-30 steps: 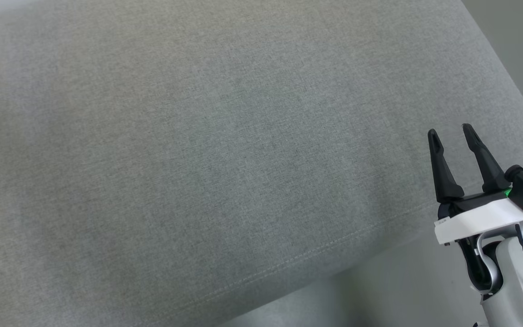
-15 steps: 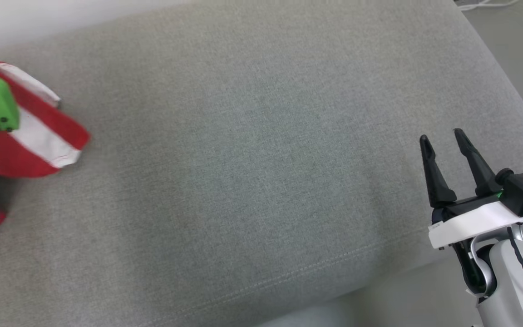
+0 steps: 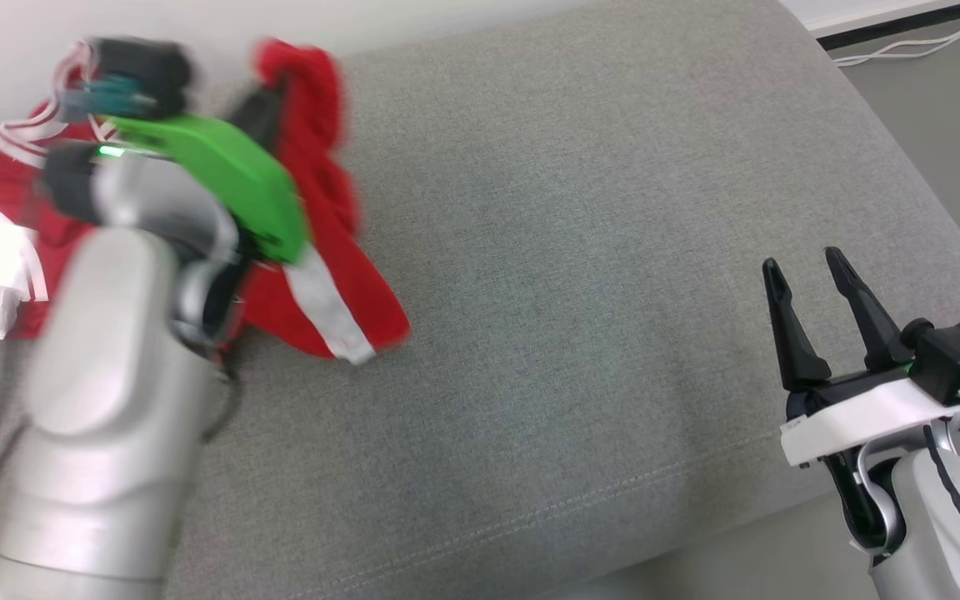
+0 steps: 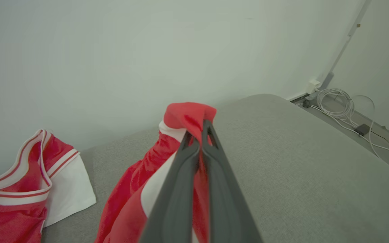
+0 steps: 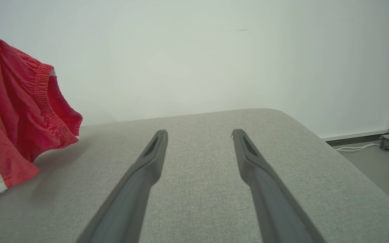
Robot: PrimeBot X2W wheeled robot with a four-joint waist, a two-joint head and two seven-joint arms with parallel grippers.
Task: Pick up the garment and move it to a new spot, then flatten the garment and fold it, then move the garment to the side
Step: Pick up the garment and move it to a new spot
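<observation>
My left hand [image 4: 198, 130] is clenched on the red garment [image 3: 322, 275], pinching a bunched fold of plain cloth away from its elastic waistband between the two dark fingers. The cloth hangs from that single point, and its white-striped lower hem seems to brush the grey cushion [image 3: 572, 250]. I judge the step in hand to be the carry to a new spot, and the bare middle of the cushion looks like the right target. To do it well, I should raise the pinch enough that the hem drags lightly or not at all. I should then travel across towards the middle, well away from the red-and-white jersey [image 4: 29, 175] lying crumpled at the far left by the wall [image 5: 194, 50], so the two pieces do not tangle. One pinch on a bunched fold can slip, so a smooth, unhurried path is safer than a swing. When setting down, I would let the hem land first and then draw the pinched fold back over it, so the cloth lays itself out rather than heaping. My right hand [image 3: 803, 260] is released, its fingers spread wide above the near right part of the cushion and touching nothing. It is well placed to come in and take the free waistband for flattening.
</observation>
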